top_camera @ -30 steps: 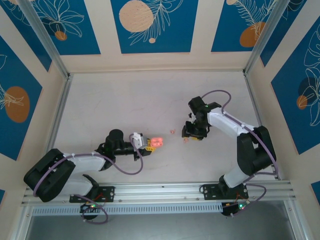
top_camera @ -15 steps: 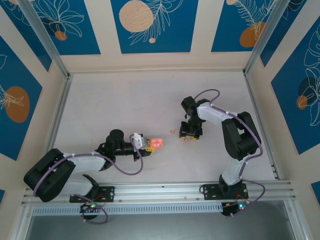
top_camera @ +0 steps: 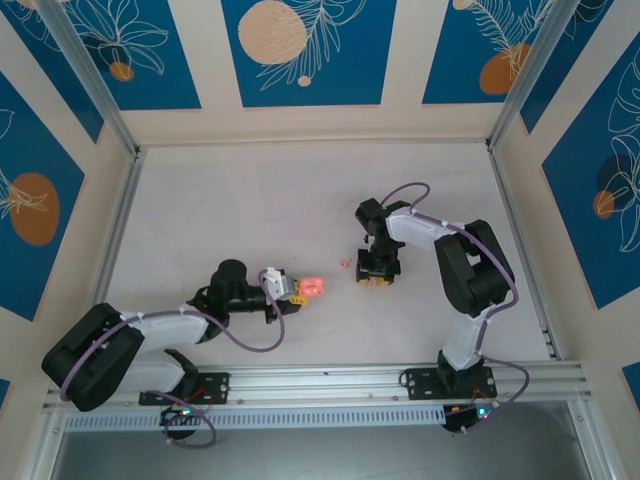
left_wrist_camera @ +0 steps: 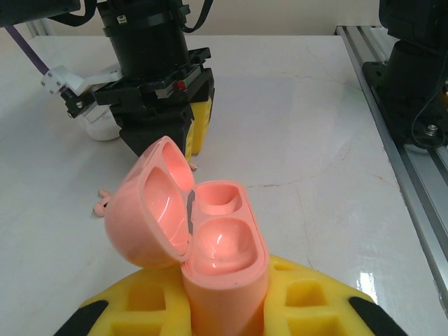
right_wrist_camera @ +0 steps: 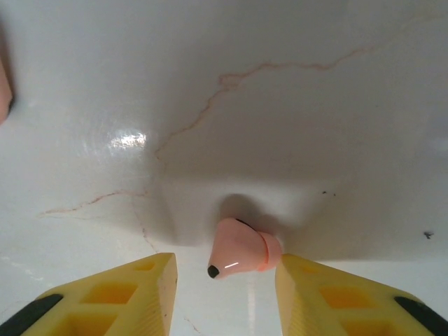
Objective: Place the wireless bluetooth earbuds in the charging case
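Observation:
My left gripper [left_wrist_camera: 224, 308] is shut on the salmon-pink charging case [left_wrist_camera: 222, 245], which stands upright between its yellow fingers. The lid is swung open to the left and both wells are bare. From above, the case [top_camera: 312, 288] sits left of centre. My right gripper [top_camera: 375, 272] points down at the table. One pink earbud [right_wrist_camera: 238, 259] lies on the table between its open yellow fingers [right_wrist_camera: 308, 287]. The earbud's soft tip touches the right finger, and a gap separates it from the left one. A second earbud [top_camera: 344, 264] lies on the table between the two grippers, seen small and pink [left_wrist_camera: 103, 205] from the left wrist.
The white marbled table [top_camera: 250, 210] is walled by blue-and-cream panels and metal posts. An aluminium rail [top_camera: 320, 380] runs along the near edge and holds both arm bases. The right gripper's black body [left_wrist_camera: 150, 77] stands close ahead of the held case.
My right arm has folded inward, bringing its gripper slightly left and down over the earbud, and its fingers have narrowed a little. The left gripper and the case have stayed put.

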Robot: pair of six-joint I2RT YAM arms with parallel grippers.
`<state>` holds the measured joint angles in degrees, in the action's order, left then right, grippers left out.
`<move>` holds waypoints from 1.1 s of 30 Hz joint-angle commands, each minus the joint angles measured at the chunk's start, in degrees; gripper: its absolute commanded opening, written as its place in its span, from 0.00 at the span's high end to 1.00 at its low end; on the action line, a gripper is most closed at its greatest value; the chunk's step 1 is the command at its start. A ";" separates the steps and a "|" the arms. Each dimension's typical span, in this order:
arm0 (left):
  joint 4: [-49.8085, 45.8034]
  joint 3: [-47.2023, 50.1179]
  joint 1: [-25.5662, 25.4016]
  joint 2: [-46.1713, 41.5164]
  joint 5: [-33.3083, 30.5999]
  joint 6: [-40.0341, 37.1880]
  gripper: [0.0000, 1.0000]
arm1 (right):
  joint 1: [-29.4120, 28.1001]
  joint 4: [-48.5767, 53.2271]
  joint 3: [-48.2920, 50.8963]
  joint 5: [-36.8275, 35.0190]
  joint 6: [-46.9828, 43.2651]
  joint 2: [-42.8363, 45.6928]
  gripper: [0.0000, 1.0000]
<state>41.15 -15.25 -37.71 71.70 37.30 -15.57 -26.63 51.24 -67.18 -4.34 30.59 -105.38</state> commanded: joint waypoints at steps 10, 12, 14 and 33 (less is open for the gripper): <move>-3.62 0.69 0.45 -3.53 -1.41 -2.04 0.84 | 0.31 -0.68 -0.58 -0.31 0.49 -1.09 0.55; -3.55 0.71 0.50 -3.43 -1.52 -2.01 0.84 | 0.53 -0.70 -0.80 -0.24 0.12 -1.30 0.58; -3.44 0.66 0.47 -3.25 -1.75 -2.07 0.84 | 0.67 -0.62 -1.02 -0.07 -0.09 -1.56 0.60; -4.70 0.83 0.46 -4.08 -2.14 -1.69 0.84 | 1.06 0.90 -3.57 -2.17 -1.76 -2.63 0.61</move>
<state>36.73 -14.90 -37.71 68.71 35.27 -16.64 -25.85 51.05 -69.17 -5.48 29.65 -107.09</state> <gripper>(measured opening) 0.188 0.394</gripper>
